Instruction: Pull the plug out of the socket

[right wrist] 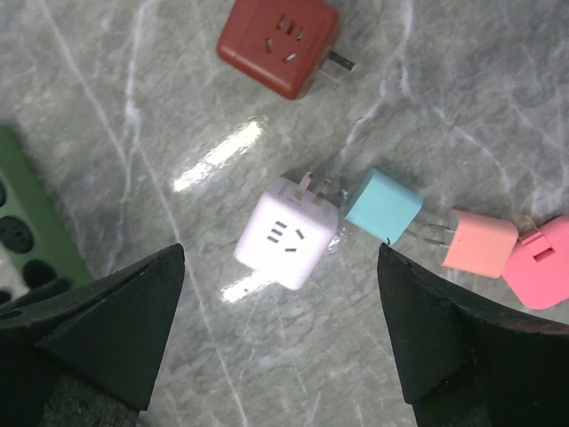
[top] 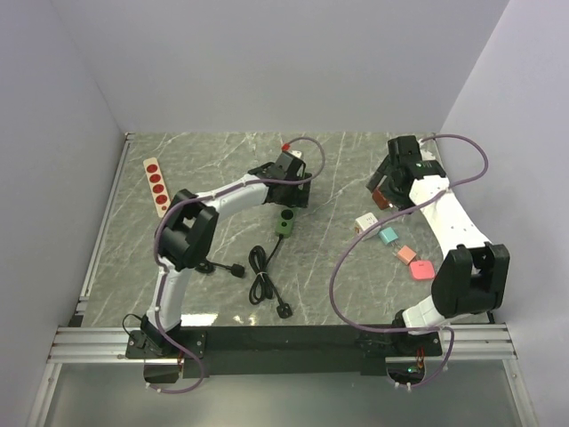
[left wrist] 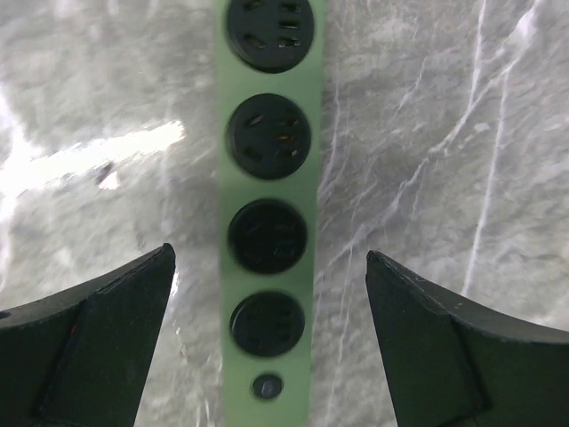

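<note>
1. The left gripper (left wrist: 268, 267) has its fingers spread wide and holds nothing. It hovers over the green power strip (left wrist: 311, 191), and all four round sockets seen from the wrist are empty.
2. Judgement: the plug appears to be off, but the step in hand is grasping the strip. The left gripper should close on the strip next.
3. The right gripper (right wrist: 280, 249) is likewise wide open and empty. It hangs above the white adapter (right wrist: 289, 233), which lies loose on the marble with its prongs exposed, apart from the strip.
4. It should lift vertically, because the teal plug (right wrist: 384, 206) sits just beside the white adapter.
5. Not verified:
   - The strip's far end is cut off in the wrist view and lies under the left arm in the top view.
   - It cannot be told which loose piece was the task's plug.
</note>
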`<state>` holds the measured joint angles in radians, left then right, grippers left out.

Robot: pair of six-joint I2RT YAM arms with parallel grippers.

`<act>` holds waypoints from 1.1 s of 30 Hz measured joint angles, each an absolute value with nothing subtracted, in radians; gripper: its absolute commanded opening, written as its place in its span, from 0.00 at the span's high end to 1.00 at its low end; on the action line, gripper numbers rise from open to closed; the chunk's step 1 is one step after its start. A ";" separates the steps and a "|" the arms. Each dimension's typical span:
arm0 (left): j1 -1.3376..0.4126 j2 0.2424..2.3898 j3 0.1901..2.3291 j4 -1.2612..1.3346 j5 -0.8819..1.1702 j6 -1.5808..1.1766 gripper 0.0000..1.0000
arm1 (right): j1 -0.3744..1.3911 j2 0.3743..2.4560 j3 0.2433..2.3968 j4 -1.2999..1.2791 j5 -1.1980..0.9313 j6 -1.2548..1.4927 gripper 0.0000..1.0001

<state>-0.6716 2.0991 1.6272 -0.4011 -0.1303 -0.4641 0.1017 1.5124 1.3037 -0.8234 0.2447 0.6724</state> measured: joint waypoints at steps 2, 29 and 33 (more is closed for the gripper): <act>-0.682 2.144 1.664 -0.413 -0.139 -0.440 0.06 | 0.102 1.497 1.305 -0.824 0.224 0.671 0.04; -0.207 2.033 1.451 -0.504 -0.246 -0.422 0.99 | 0.188 1.425 1.277 -0.751 0.059 0.642 0.07; -0.068 2.018 1.415 -0.476 -0.194 -0.423 1.00 | 0.237 1.457 1.274 -0.726 0.055 0.642 0.06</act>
